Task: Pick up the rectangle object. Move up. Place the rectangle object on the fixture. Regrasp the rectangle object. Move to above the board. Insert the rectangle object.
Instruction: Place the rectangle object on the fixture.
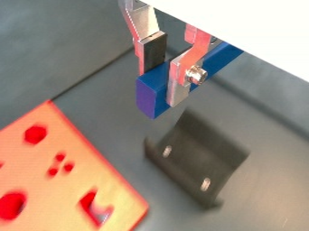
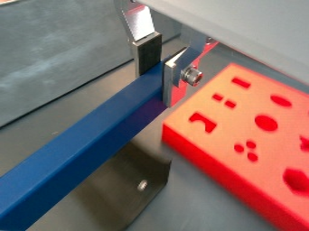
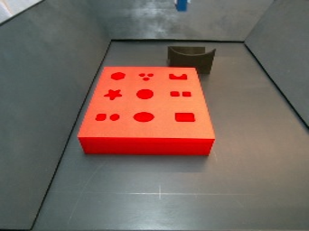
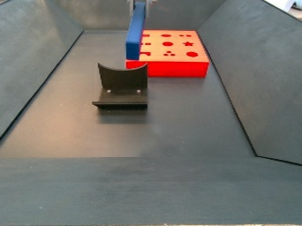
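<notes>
The rectangle object (image 2: 85,149) hangs clamped in my hand (image 1: 168,56) above the fixture (image 4: 122,86); I'd lower straight, keeping it centred over the notch.

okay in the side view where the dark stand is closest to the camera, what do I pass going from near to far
Fixture, then the blue block hanging above it, held by the gripper at the picture's top edge, then the red board farthest back.

Gripper (image 1: 167,56) clamping rectangle object (image 1: 154,93) (held level) above fixture (image 4: 120,86), board (image 4: 171,51) behind
</notes>
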Robot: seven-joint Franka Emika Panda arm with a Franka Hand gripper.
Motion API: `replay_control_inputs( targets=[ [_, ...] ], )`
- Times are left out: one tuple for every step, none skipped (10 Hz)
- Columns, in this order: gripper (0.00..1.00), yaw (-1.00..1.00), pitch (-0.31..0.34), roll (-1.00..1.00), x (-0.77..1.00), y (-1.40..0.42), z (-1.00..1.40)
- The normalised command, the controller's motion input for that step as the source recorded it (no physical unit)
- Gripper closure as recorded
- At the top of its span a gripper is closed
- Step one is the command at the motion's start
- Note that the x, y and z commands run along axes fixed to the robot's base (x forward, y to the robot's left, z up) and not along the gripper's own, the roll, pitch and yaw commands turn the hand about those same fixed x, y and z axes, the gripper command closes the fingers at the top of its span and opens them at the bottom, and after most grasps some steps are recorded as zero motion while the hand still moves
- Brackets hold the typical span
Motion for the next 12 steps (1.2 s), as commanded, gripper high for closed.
replay_control_inputs(
  targets=[
    [1.00,0.04,0.134,-1.00,0.63,-0.21,-0.16],
    [1.00,0.04,0.146,-1.00,0.52,-0.11,-0.09],
    [1.00,0.02,0.160,-1.00,0.40,-0.04,-0.05],
    [1.00,0.02,0.165,-1.00,0.35,-0.02,-0.04],
    [1.00,0.00,0.176,-1.00,0.23,0.02,-0.03],
    [1.00,-0.01,0.182,-1.00,0.18,0.03,-0.03],
    [1.00,-0.04,0.191,-1.00,0.09,0.04,-0.02],
    [1.00,-0.05,0.190,-1.00,0.07,0.04,-0.01],
    [1.00,-0.08,0.195,-1.00,0.06,0.03,-0.02],
    [1.00,-0.10,0.208,-1.00,0.08,0.04,-0.02],
    [1.00,-0.15,0.230,-1.00,0.09,0.04,-0.02],
    [1.00,-0.18,0.236,-1.00,0.09,0.04,-0.02]
  ],
)
